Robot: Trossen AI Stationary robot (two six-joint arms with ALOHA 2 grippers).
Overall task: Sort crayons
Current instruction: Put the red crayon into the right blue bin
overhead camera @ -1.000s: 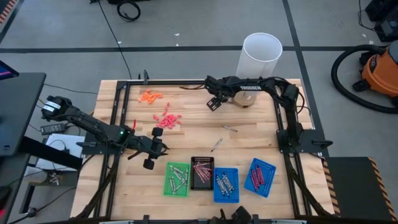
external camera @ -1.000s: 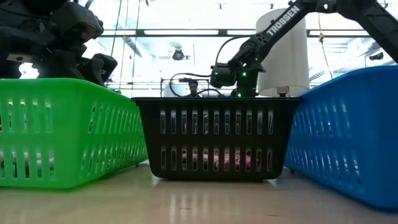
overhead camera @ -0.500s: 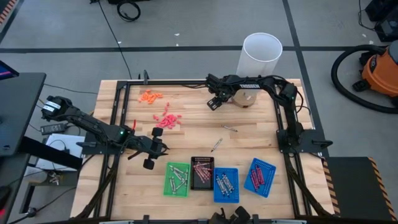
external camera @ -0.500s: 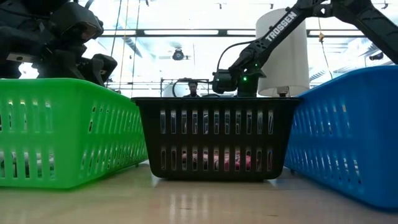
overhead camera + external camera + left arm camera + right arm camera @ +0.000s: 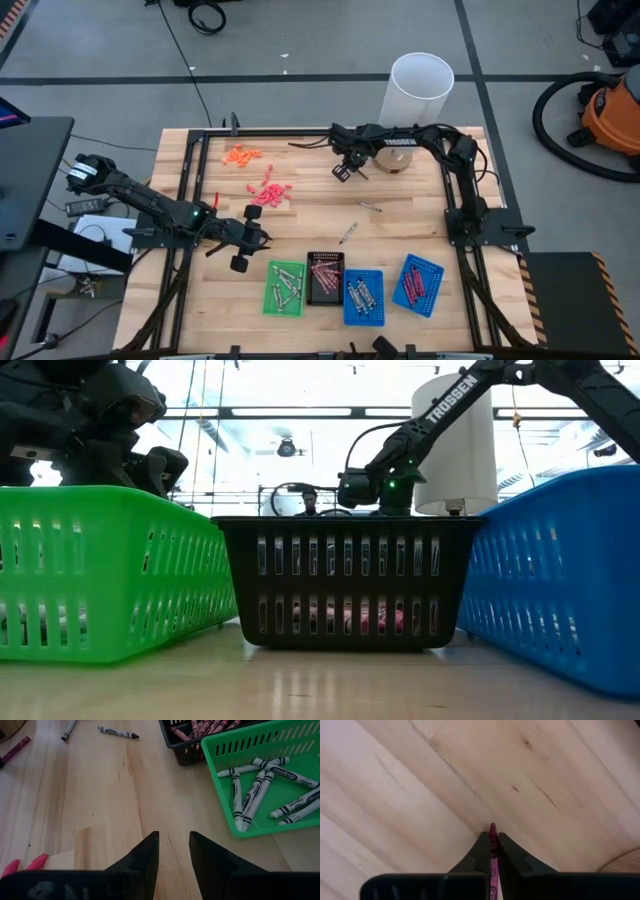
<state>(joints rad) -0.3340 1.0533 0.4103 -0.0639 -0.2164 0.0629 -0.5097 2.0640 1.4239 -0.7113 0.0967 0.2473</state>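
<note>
At the far side of the surface (image 5: 310, 215), near the white cylinder (image 5: 416, 88), the right tool (image 5: 491, 851) is now clamping its fingers on a pinkish-red crayon (image 5: 493, 831), whose tip is poking out just past the fingertips; a second ago that tool was standing wide over the same spot, so the pinch is fresh and the stick is looking ready to be lifted. In the high view the right tool (image 5: 343, 171) is sitting close to the boards, with the crayon between its fingers. Farther toward the near edge, two loose crayons (image 5: 348, 233) are lying on bare wood, well apart from the trays. Along the near edge, four trays are waiting in a row: the green tray (image 5: 285, 288) holding grey-silver sticks, the black tray (image 5: 324, 277) holding pinkish-red ones, the middle blue tray (image 5: 363, 297) and the outer blue tray (image 5: 419, 284). Judging by colour, the black tray is the likely home for the held stick, so a carry across the surface is probably coming. The left tool (image 5: 172, 851) is hovering just beside the green tray with its fingers parted narrowly and holding nothing, unchanged over the last second. Orange bits (image 5: 241, 154) and coral-pink bits (image 5: 270, 191) are lying apart toward the far left.
</note>
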